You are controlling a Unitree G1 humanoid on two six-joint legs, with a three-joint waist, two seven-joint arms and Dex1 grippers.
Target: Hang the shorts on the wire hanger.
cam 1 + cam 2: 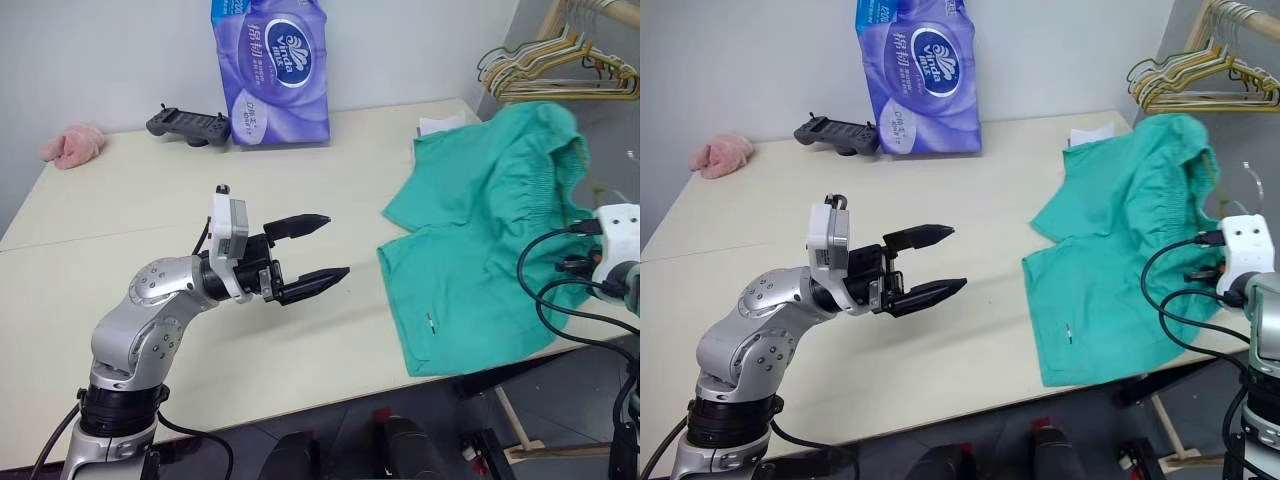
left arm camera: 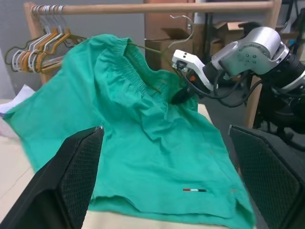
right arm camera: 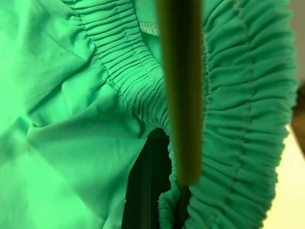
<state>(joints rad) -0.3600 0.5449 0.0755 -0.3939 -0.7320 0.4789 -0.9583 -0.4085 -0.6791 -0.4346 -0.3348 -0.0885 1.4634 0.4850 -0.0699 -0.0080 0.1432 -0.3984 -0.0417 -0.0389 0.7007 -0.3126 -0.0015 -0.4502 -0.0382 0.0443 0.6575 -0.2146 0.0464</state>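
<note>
Shorts (image 1: 480, 250) lie spread over the right end of your worktop (image 1: 150, 260), teal-green, legs toward the left with a hem hanging slightly past the near edge, the gathered waistband bunched up and lifted at the far right. A small tag shows near the lower hem. Your wire hanger (image 2: 162, 50), thin and olive-green, runs into the waistband opening; its hook rises above the cloth in front of the wooden rack (image 2: 143, 7). In the right wrist view the wire crosses close against the elastic gathers.

Your right gripper (image 2: 181, 97) sits at the raised waistband, fingers pressed together and tucked into the folds; whether they pinch cloth, wire or both, you cannot tell. Your left gripper (image 1: 312, 252) hangs over bare worktop, well apart from the shorts, fingers spread wide and pointing toward them, holding nothing.

Worktop is pale beige with a seam running across it. Along the far edge by the white wall: a pink fuzzy cloth (image 1: 72, 145) at the left corner, a dark handheld controller (image 1: 188, 125), a purple tissue pack (image 1: 270, 68) standing upright. Bunched hangers (image 1: 555, 65) hang on the rack beyond the right end.
</note>
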